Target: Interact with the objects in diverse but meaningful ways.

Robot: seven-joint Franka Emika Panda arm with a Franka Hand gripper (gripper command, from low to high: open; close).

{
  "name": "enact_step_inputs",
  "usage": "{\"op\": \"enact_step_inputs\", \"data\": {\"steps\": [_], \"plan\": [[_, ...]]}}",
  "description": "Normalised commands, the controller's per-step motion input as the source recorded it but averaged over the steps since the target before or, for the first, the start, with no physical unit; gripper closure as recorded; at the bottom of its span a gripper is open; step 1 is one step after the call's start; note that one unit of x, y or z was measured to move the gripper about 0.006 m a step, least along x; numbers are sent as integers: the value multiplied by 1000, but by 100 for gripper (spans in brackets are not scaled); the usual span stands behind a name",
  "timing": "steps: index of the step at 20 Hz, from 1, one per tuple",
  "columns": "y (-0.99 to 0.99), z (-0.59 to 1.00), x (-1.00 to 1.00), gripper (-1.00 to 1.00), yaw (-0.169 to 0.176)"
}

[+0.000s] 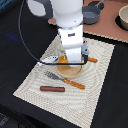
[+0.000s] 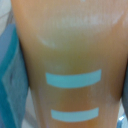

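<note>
I see my gripper point(image 1: 71, 62) low on the bread loaf point(image 1: 64, 60) at the plate point(image 1: 70, 73), pinching it; the sausage point(image 1: 52, 89) lies apart, untouched.

A dark desk point(image 1: 15, 30) carries the scene. On it, a pale striped mat point(image 1: 97, 75) lies turned at an angle, spreading from the centre toward the near edge. On the mat, a brown sausage point(image 1: 52, 89) rests toward the near side, on the exterior view's left. A fork point(image 1: 65, 80) with an orange handle lies just beyond it, beside a round beige plate point(image 1: 70, 71). At the far right sits a light brown board point(image 1: 107, 27), bearing a blue-grey frying pan point(image 1: 92, 14).
</note>
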Motion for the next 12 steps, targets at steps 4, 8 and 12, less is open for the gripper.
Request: {"op": "enact_step_inputs", "data": {"steps": [4,8,12], "plan": [[118,871,246,-100,-50],[314,1000,331,-100,-55],[591,1000,434,-100,-63]]}}
